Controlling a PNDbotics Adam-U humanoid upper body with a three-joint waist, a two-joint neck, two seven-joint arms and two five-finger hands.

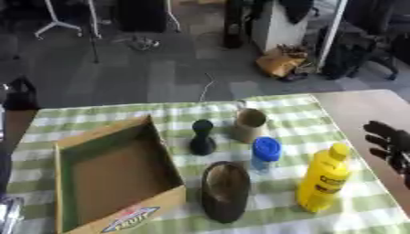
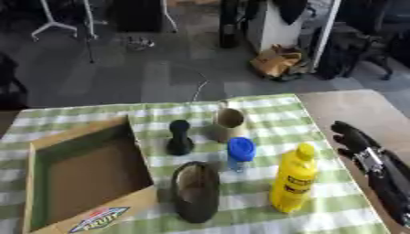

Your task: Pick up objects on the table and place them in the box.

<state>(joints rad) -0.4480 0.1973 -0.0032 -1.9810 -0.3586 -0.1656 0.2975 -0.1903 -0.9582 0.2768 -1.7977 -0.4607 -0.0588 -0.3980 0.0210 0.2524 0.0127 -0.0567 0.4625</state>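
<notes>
An open cardboard box (image 1: 164, 194) sits at the left of the green checked tablecloth, nothing visible inside it. To its right stand a black dumbbell-shaped thing (image 1: 202, 137), a brown cup (image 1: 249, 124), a small bottle with a blue cap (image 1: 265, 154), a dark brown round pot (image 1: 225, 190) and a yellow bottle (image 1: 323, 178). My right hand (image 2: 354, 140) hovers at the table's right edge, fingers relaxed and open, holding nothing, about a hand's width right of the yellow bottle. A bit of metal at the lower left corner may be my left arm; the hand shows as a dark shape at the left edge.
Bare wooden tabletop (image 1: 360, 109) lies right of the cloth. Beyond the table is grey floor with stands, a cable and an orange bag (image 1: 280, 63).
</notes>
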